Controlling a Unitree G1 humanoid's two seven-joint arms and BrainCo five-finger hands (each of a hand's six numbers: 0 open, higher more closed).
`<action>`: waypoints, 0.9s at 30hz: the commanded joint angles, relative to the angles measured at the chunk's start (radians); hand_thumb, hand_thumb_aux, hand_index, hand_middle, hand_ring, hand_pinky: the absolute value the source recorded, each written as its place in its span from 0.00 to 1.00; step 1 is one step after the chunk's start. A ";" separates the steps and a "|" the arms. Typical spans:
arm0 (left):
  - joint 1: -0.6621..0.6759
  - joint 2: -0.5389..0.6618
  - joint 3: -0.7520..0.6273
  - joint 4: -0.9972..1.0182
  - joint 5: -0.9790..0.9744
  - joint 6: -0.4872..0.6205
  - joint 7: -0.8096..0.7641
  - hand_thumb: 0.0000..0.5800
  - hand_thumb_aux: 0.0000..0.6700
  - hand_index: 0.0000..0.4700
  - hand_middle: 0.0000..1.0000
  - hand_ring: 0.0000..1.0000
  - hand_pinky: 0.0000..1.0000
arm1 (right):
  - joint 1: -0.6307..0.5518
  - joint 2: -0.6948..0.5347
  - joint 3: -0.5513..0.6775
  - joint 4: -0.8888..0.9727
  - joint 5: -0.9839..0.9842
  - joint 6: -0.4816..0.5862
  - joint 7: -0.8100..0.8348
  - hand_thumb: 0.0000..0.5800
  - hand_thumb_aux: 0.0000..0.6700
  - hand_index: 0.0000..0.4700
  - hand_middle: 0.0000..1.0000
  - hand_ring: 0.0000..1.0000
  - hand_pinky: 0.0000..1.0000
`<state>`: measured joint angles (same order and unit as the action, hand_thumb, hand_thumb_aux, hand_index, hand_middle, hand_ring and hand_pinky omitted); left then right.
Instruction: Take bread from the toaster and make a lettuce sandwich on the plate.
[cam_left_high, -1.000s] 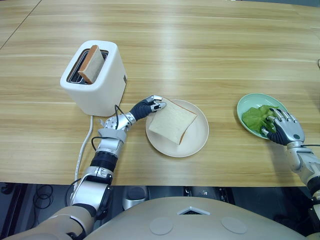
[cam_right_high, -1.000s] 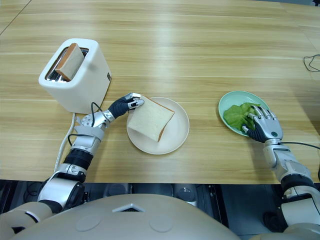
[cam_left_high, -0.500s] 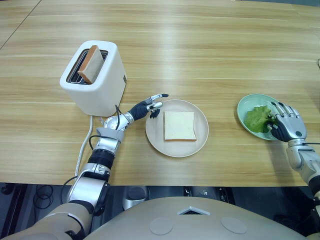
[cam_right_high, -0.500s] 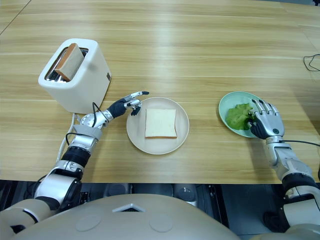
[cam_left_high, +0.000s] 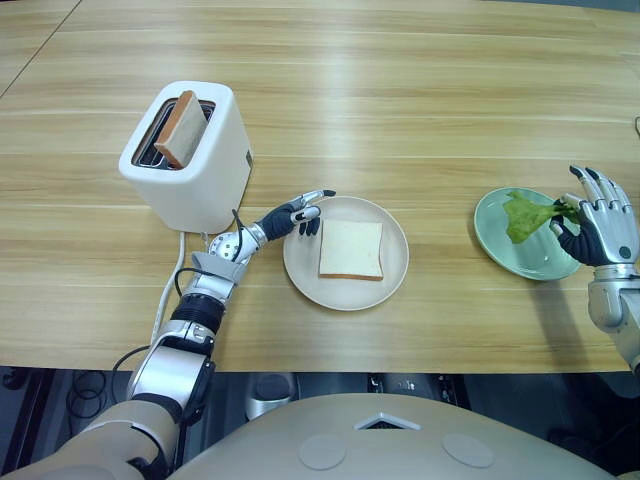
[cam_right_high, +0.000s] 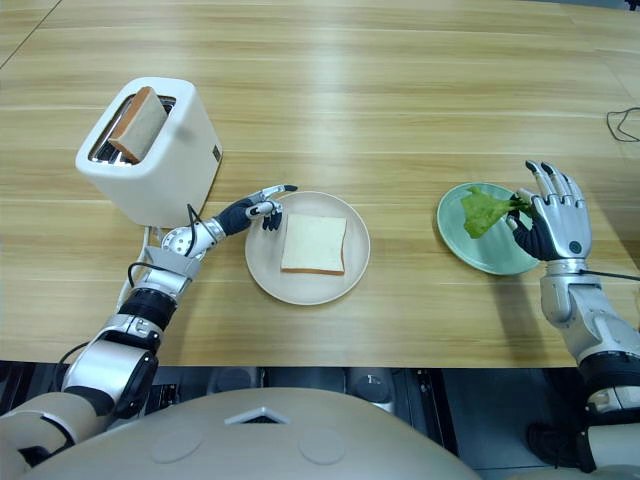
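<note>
A white toaster (cam_left_high: 190, 155) at the left holds one slice of bread (cam_left_high: 183, 127) sticking up from its slot. A second slice of bread (cam_left_high: 351, 248) lies flat on the beige plate (cam_left_high: 300, 285) in the middle. My left hand (cam_left_high: 298, 212) rests open at the plate's left rim, holding nothing. At the right, my right hand (cam_left_high: 598, 228) pinches a lettuce leaf (cam_left_high: 526, 213) and holds it lifted just above the green dish (cam_left_high: 520, 265).
The toaster's white cord (cam_left_high: 168, 295) runs down to the table's front edge beside my left arm. A dark cable (cam_right_high: 622, 123) lies at the far right edge. Bare wooden table stretches behind the plate and between plate and dish.
The bread dropped flat onto the plate as my left hand let go of it. My right hand closed on the lettuce and lifted it off the green dish. The plate shifted slightly left.
</note>
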<state>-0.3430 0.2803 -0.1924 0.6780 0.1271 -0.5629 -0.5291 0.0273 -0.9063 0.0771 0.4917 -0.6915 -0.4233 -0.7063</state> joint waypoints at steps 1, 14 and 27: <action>0.035 -0.006 0.008 -0.095 -0.077 -0.003 -0.057 0.07 0.04 0.03 0.65 0.65 0.65 | 0.038 0.017 -0.035 -0.126 0.031 -0.028 0.048 1.00 1.00 0.98 0.00 0.00 0.00; 0.082 0.004 0.155 -0.382 -0.341 0.086 -0.085 0.00 0.00 0.00 0.60 0.60 0.60 | 0.033 0.187 0.040 -0.414 0.020 -0.104 0.288 1.00 1.00 0.98 0.00 0.00 0.00; 0.127 0.122 0.451 -0.722 -0.243 0.065 0.191 0.00 0.00 0.00 0.52 0.52 0.52 | -0.161 0.384 0.256 -0.263 -0.168 -0.106 0.334 1.00 1.00 0.98 0.00 0.00 0.00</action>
<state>-0.2110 0.3808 0.1930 -0.0189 -0.1165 -0.5191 -0.3880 -0.1130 -0.5324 0.2927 0.1798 -0.8180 -0.5314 -0.3729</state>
